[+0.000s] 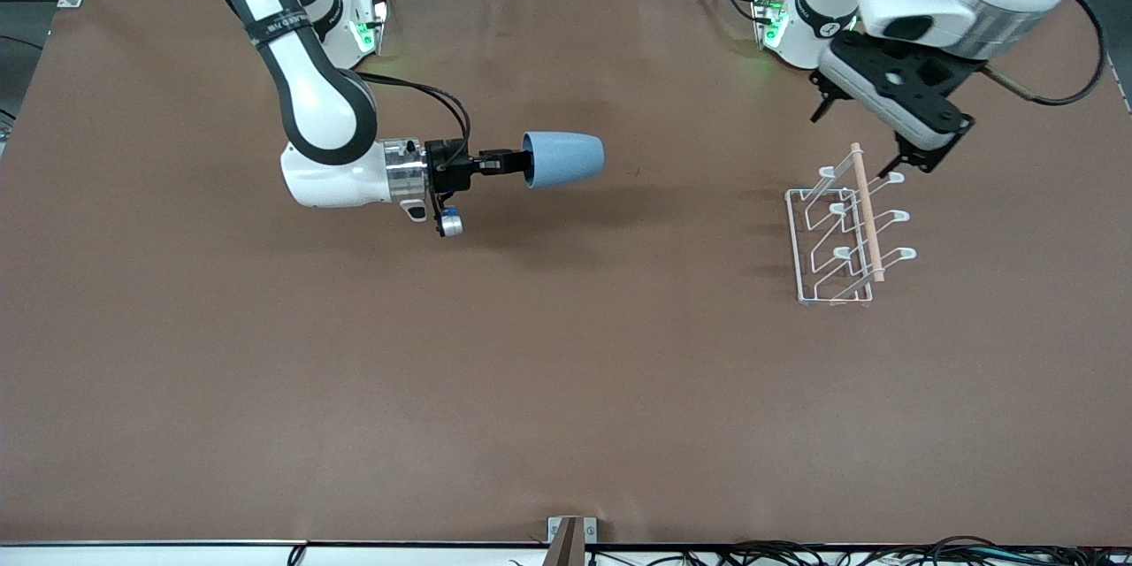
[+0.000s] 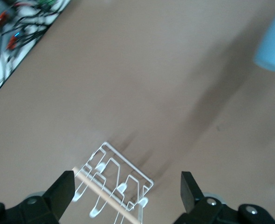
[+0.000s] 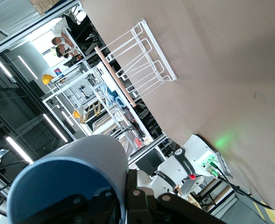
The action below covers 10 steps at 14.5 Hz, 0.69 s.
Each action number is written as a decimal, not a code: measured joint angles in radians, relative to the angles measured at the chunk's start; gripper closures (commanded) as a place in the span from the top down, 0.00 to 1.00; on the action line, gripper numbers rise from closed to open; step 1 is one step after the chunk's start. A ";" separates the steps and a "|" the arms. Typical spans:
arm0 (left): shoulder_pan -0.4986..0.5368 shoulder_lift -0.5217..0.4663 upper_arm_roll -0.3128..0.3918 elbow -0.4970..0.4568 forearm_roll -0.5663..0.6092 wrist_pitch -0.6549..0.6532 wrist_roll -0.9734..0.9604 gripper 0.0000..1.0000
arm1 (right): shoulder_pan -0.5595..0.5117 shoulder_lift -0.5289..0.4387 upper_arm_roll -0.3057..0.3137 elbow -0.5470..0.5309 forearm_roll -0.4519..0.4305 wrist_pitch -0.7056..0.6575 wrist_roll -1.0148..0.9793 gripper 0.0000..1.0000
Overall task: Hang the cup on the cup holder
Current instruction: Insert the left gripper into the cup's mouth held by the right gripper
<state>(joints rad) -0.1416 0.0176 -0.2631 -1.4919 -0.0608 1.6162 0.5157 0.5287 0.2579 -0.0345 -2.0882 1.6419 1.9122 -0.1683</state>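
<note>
My right gripper (image 1: 520,163) is shut on the rim of the light-blue cup (image 1: 566,160), one finger inside and one outside. It holds the cup on its side in the air over the middle of the table, bottom pointing toward the left arm's end. In the right wrist view the cup (image 3: 67,182) fills the corner at the right gripper (image 3: 126,198). The white wire cup holder (image 1: 840,234) with its wooden rod stands toward the left arm's end. My left gripper (image 1: 855,140) hangs open over the rod's end nearest the arm bases. The left wrist view shows the left gripper (image 2: 127,177), the cup holder (image 2: 121,184) below it, and the cup (image 2: 272,46) farther off.
A brown cloth (image 1: 566,371) covers the whole table. Both arm bases (image 1: 358,26) stand at the edge farthest from the front camera. Cables and a small bracket (image 1: 570,539) lie along the edge nearest it.
</note>
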 measured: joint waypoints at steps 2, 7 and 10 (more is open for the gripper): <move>-0.016 0.022 -0.035 -0.001 -0.040 -0.003 0.007 1.00 | 0.011 0.003 0.000 0.000 0.011 0.000 0.000 0.00; -0.022 0.127 -0.158 0.000 -0.100 -0.003 0.023 1.00 | 0.018 0.012 -0.001 0.000 0.022 0.001 0.000 0.00; -0.031 0.182 -0.216 -0.001 -0.104 -0.003 0.023 1.00 | 0.019 0.015 -0.002 0.000 0.022 0.001 0.000 0.00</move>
<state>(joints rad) -0.1725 0.2000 -0.4791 -1.4925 -0.1644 1.6136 0.5386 0.5474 0.2734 -0.0370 -2.0886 1.6643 1.9132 -0.1684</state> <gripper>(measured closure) 0.000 0.956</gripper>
